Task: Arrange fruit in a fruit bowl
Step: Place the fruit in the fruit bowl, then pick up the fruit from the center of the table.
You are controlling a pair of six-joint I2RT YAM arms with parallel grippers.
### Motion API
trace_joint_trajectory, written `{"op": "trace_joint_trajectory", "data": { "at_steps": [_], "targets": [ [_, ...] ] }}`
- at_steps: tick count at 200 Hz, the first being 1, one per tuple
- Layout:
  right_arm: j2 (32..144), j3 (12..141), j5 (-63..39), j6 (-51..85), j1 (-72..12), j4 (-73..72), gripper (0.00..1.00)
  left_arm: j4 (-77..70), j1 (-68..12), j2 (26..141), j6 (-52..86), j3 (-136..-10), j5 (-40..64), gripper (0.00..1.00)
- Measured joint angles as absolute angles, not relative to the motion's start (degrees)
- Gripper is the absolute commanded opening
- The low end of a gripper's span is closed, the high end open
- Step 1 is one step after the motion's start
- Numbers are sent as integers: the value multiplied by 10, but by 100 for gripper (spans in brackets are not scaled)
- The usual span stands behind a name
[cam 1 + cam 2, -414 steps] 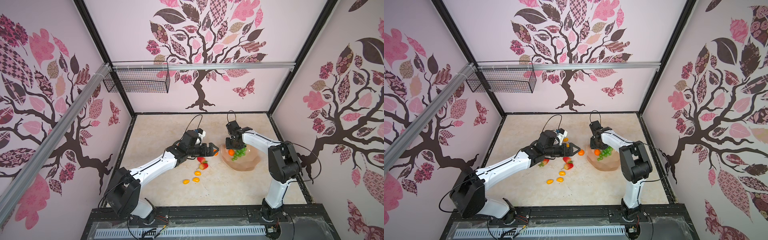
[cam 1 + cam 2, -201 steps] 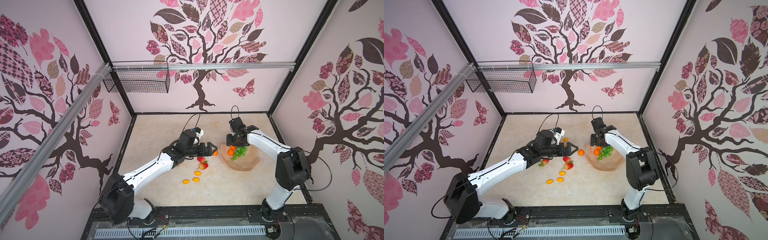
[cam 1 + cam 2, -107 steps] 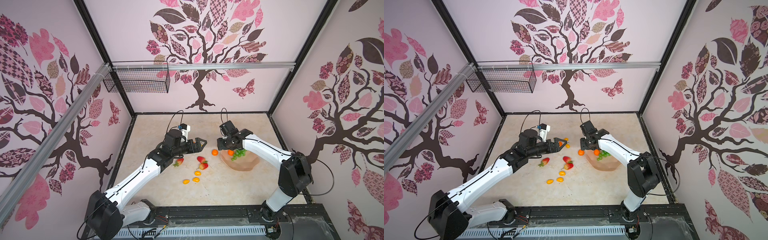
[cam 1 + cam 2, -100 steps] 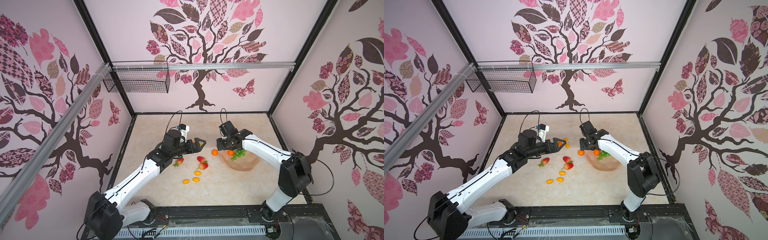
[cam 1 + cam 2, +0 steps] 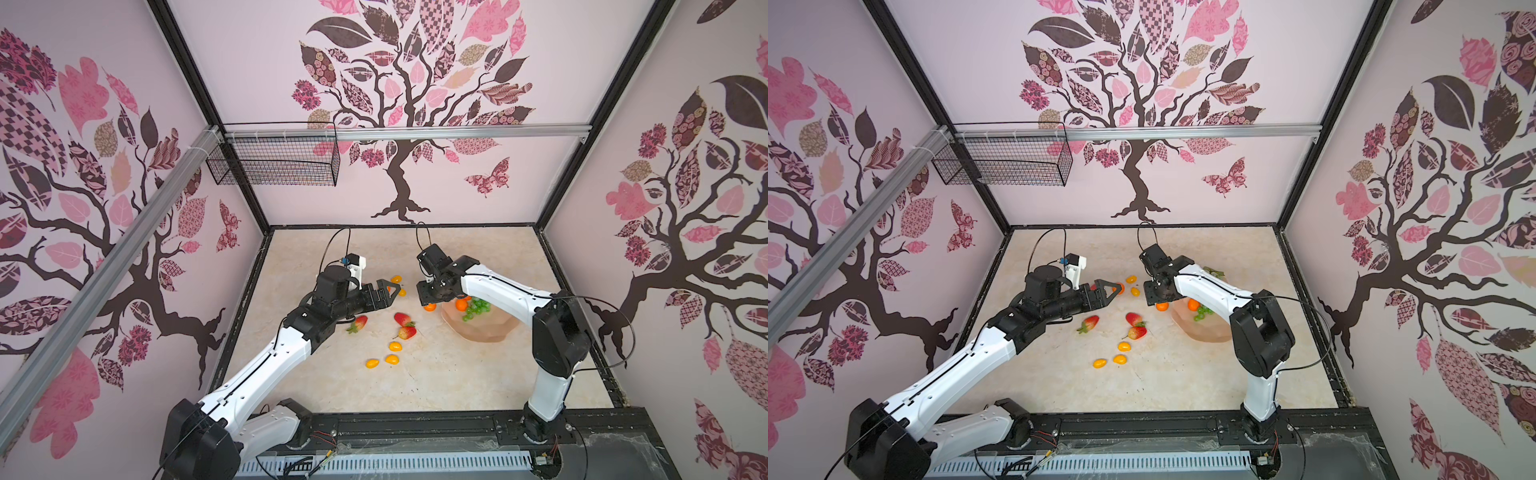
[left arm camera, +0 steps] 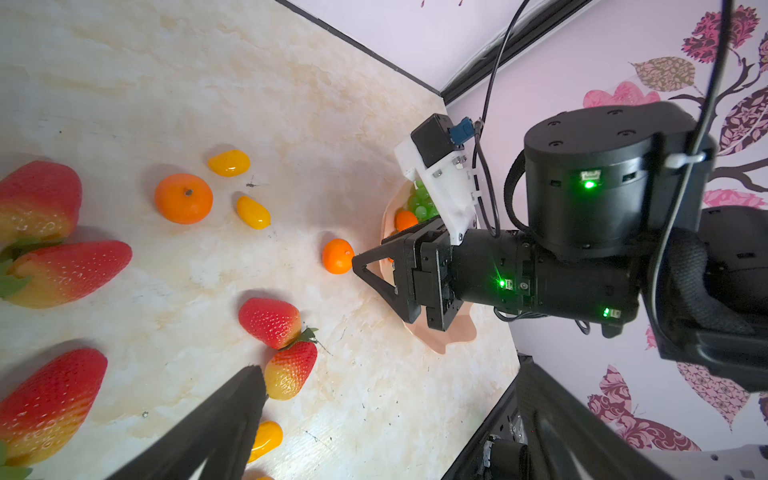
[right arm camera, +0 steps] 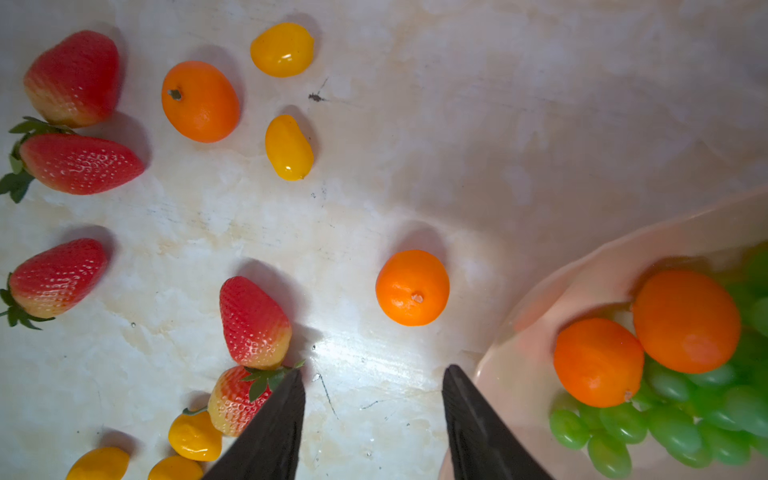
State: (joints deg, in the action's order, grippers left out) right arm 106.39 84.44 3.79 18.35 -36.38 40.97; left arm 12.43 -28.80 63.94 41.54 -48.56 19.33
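The peach-pink fruit bowl [image 5: 498,334] [image 5: 1214,334] [image 7: 540,299] holds two tangerines [image 7: 685,320] and green grapes [image 5: 478,307]. One tangerine [image 5: 429,307] [image 7: 412,287] [image 6: 337,256] lies on the table just left of the bowl. My right gripper [image 5: 430,291] [image 7: 374,415] hovers above it, open and empty. My left gripper [image 5: 390,288] [image 6: 388,374] is to the left, wide open and empty, above another tangerine [image 5: 1120,287] [image 6: 183,198]. Strawberries [image 5: 402,318] [image 5: 360,323] and yellow ovals [image 5: 395,345] lie scattered on the table.
A black wire basket [image 5: 274,162] hangs on the back rail, high above the table. Two yellow ovals [image 5: 396,279] lie behind the left gripper. The two grippers face each other closely. Bare marble table [image 5: 415,386] extends toward the front edge.
The left gripper pulled back to the left, leaving a tangerine on the table beside the bowl. The right gripper moved left from over the bowl to above that tangerine.
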Motion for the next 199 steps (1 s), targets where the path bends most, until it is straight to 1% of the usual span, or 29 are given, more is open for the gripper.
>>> {"op": "trace_joint_trajectory", "data": {
  "at_steps": [42, 123, 199],
  "targets": [
    [1106, 885, 53, 171, -364, 443, 57, 119, -255, 631, 427, -467, 211, 98],
    [1168, 934, 76, 162, -364, 475, 59, 103, -244, 627, 451, -448, 218, 98],
    [1202, 937, 89, 152, -363, 487, 60, 95, -237, 627, 464, -438, 221, 98]
  ]
}}
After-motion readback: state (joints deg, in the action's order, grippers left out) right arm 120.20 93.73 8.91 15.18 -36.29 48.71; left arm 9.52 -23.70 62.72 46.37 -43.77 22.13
